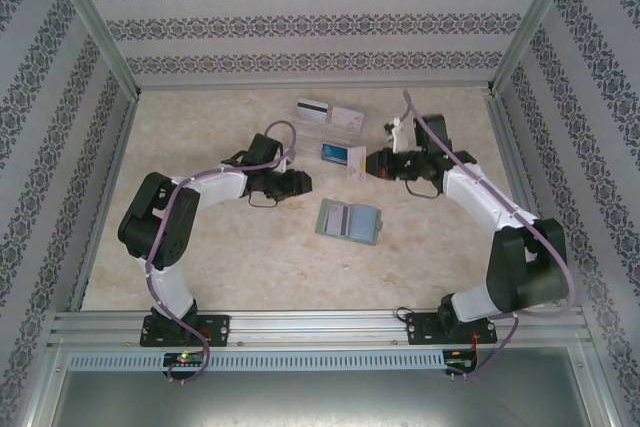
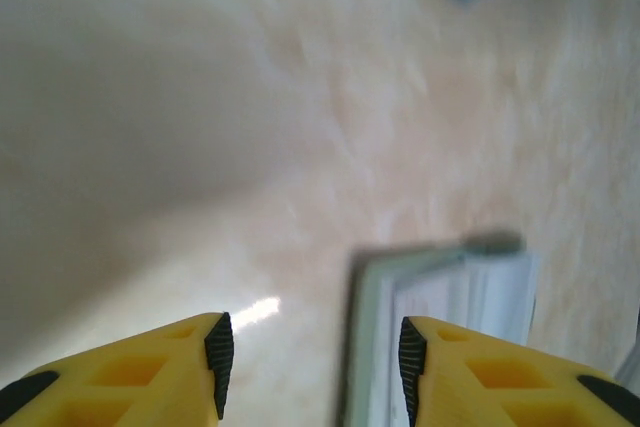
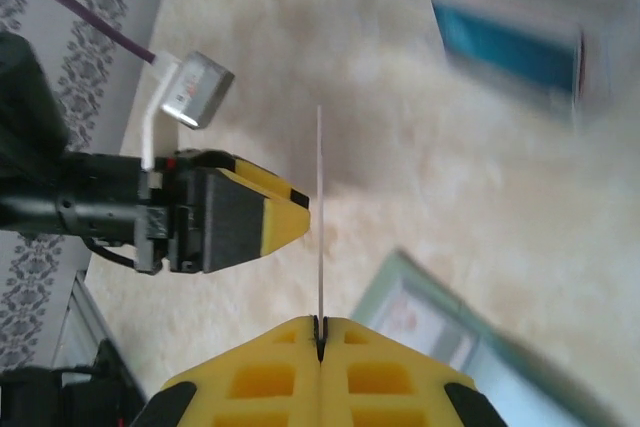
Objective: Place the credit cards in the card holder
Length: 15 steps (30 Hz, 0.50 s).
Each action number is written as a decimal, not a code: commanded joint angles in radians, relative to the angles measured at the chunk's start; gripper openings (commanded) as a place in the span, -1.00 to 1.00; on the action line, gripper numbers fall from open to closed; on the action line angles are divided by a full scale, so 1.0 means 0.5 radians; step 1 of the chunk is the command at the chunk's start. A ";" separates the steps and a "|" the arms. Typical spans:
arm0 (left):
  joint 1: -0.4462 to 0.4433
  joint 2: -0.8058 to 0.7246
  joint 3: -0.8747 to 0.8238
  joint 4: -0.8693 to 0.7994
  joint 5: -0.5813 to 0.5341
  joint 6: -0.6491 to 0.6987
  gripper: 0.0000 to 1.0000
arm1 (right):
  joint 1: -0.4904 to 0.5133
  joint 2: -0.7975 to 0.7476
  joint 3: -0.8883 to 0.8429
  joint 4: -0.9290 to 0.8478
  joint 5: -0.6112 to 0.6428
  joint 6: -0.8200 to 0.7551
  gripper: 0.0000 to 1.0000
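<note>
Right gripper (image 1: pixel 366 164) is clamped shut on a thin pale card (image 1: pixel 353 163). It holds the card upright above the worktop (image 1: pixel 220 267), and the right wrist view shows it edge-on as a fine line (image 3: pixel 320 217) rising from between the closed fingers. Left gripper (image 1: pixel 300 185) sits at about 8 o'clock from the held card. Its jaws stand apart with nothing between them, and its yellow fingers (image 2: pixel 410 362) hang low over the worktop.

In the top view, the card holder (image 1: pixel 348 219) lies opened flat at 6 o'clock from the right gripper and 4 o'clock from the left gripper, apart from both. Its pale inner pockets face up. The wrist views are too blurred to tell whether any card sits inside.

The blue card (image 1: pixel 333 154) lies flat just at 10 o'clock from the held card. Farther back, at 11 o'clock, the white-grey striped card (image 1: pixel 313 109) and a pale patterned card (image 1: pixel 347 119) lie side by side. In the left wrist view, the holder's near corner (image 2: pixel 450 282) shows just beyond the right-hand fingertip.
</note>
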 commanded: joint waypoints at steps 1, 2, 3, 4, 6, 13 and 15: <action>-0.087 -0.072 -0.117 0.081 0.098 0.048 -0.01 | -0.021 -0.149 -0.288 0.107 -0.056 0.140 -1.00; -0.104 -0.081 -0.151 0.125 0.113 0.014 -0.01 | -0.020 -0.176 -0.374 0.125 -0.072 0.154 -1.00; -0.114 -0.080 -0.176 0.157 0.120 -0.021 -0.01 | -0.021 -0.192 -0.437 0.139 -0.070 0.166 -1.00; -0.127 -0.077 -0.196 0.191 0.134 -0.054 -0.02 | -0.020 -0.208 -0.493 0.144 -0.061 0.171 -1.00; -0.157 -0.061 -0.218 0.243 0.143 -0.097 -0.02 | -0.019 -0.222 -0.571 0.166 -0.060 0.180 -1.00; -0.246 0.027 -0.187 0.314 0.175 -0.186 -0.06 | -0.014 -0.154 -0.720 0.322 -0.050 0.227 -1.00; -0.249 0.041 -0.192 0.356 0.186 -0.212 -0.08 | -0.018 -0.131 -0.728 0.337 -0.055 0.212 -1.00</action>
